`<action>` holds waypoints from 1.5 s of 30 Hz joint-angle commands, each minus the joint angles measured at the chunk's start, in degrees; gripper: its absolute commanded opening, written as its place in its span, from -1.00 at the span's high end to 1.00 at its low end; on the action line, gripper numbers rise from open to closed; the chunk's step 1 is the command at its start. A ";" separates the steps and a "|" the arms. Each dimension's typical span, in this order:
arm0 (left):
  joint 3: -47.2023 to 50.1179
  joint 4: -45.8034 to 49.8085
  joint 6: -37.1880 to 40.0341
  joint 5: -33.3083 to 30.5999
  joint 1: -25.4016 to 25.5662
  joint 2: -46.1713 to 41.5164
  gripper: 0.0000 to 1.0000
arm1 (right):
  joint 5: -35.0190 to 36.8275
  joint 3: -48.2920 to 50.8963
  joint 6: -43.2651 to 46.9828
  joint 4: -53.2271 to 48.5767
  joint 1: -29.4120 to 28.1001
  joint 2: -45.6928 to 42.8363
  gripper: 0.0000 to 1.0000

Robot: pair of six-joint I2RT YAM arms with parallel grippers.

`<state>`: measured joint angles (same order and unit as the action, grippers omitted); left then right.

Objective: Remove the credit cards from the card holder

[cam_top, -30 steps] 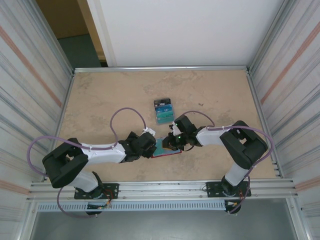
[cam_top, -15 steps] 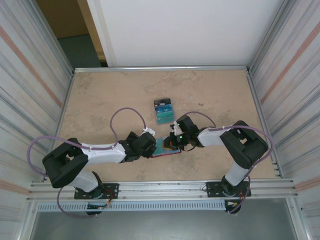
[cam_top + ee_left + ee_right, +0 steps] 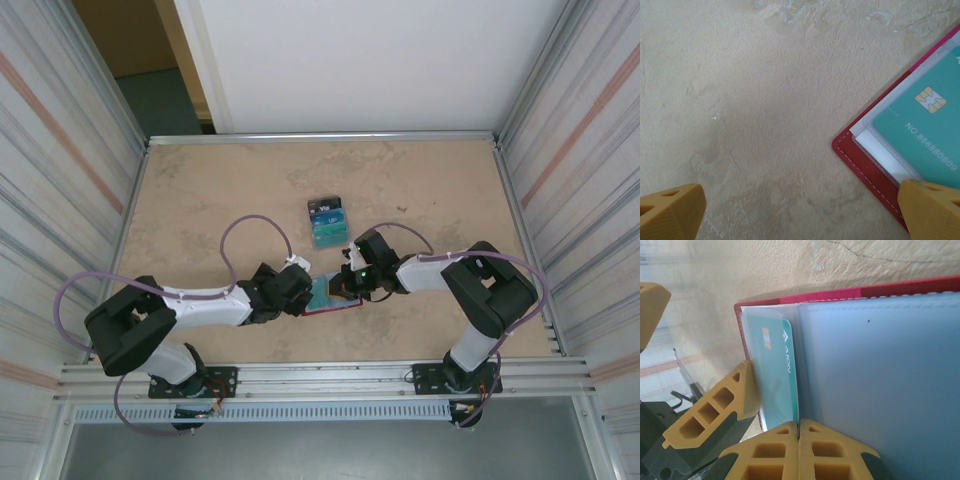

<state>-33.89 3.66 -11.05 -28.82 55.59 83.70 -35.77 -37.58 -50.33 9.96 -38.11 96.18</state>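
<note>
The holder (image 3: 860,160) lies open on the tabletop (image 3: 220,190), near the front edge, between the two hands. A teal card (image 3: 920,125) (chip showing) sits in its clear sleeve (image 3: 880,380). The right hand (image 3: 799,424) has its fingers pressed together at the sleeve's edge, right where the card ends; whether they pinch the card I cannot tell. The left hand (image 3: 800,212) is spread wide, one finger (image 3: 930,210) over the holder's red corner, the other on bare tabletop. A pile (image 3: 328,222) of blue and teal cards lies apart, farther back.
</note>
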 commanded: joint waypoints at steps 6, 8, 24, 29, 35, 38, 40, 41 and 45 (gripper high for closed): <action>-0.47 3.80 -0.56 -1.85 0.04 0.77 -0.98 | 3.58 -1.61 4.28 -7.82 0.58 -1.02 0.90; -0.47 3.78 -0.62 -1.85 0.08 0.77 -0.98 | 4.02 -1.94 4.86 -8.95 0.57 -1.08 0.89; -3.90 3.91 0.33 -0.53 0.05 -2.50 -0.97 | 5.88 -4.62 7.10 -13.13 -0.45 -0.83 0.89; -5.20 1.95 1.35 0.84 0.04 -2.61 -0.97 | 5.97 -4.58 6.98 -13.22 -0.49 -1.09 0.89; -6.97 0.95 2.25 1.64 0.09 1.63 -0.98 | 5.94 -4.60 6.86 -13.15 -0.56 -1.17 0.88; -7.23 0.64 2.35 1.92 0.09 3.17 -0.97 | 5.72 -4.43 6.74 -12.78 -0.48 -1.17 0.87; -7.35 0.43 2.48 2.08 -0.04 3.94 -0.98 | 5.48 -4.38 6.60 -12.55 -0.55 -1.17 0.86; -7.41 0.47 2.62 2.10 -0.05 4.33 -0.98 | 5.37 -4.30 6.52 -12.57 -0.51 -1.17 0.86; -7.58 1.11 2.63 1.79 0.01 5.66 -0.98 | 5.33 -4.07 6.42 -12.33 -0.48 -1.37 0.85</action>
<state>-40.10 4.60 -9.02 -26.98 55.57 88.53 -31.70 -41.45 -44.45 -0.14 -38.28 95.59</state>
